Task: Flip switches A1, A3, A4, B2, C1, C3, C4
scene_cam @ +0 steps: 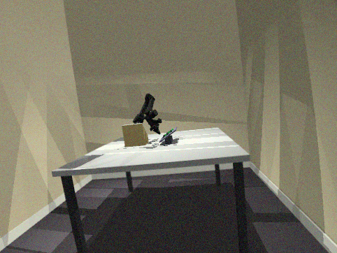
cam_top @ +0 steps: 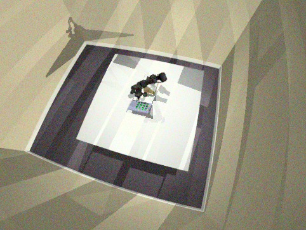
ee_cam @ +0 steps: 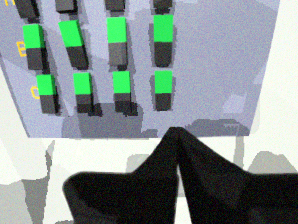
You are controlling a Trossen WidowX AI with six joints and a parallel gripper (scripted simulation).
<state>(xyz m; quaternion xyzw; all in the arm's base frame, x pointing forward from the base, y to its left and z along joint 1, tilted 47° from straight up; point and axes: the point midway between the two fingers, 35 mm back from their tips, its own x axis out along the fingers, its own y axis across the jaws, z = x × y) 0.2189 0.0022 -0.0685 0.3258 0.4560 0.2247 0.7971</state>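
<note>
The tilted lilac switch panel (cam_top: 132, 105) (scene_cam: 163, 139) (ee_cam: 215, 65) stands on the table in front of the arm. In the wrist view, row C shows C1 (ee_cam: 47, 94), C2 (ee_cam: 83, 92), C3 (ee_cam: 122, 94) and C4 (ee_cam: 163, 91). Above it are B1 (ee_cam: 35, 46), B2 (ee_cam: 74, 44), B3 (ee_cam: 117, 40) and B4 (ee_cam: 163, 40). These rockers have green far halves and dark near halves; I cannot tell each one's raised end surely. Only row A's near ends show at the top. My gripper (ee_cam: 175, 132) (scene_cam: 159, 133) is shut and empty, its tips appearing just below C4, over the panel's near edge.
A tan box (cam_top: 148, 89) (scene_cam: 135, 135) stands on the white table (cam_top: 114, 127) (scene_cam: 196, 150) close beside the arm (cam_top: 144, 83) (scene_cam: 149, 102). Shadows fall across the panel's near edge. The letters B and C are printed left of their rows.
</note>
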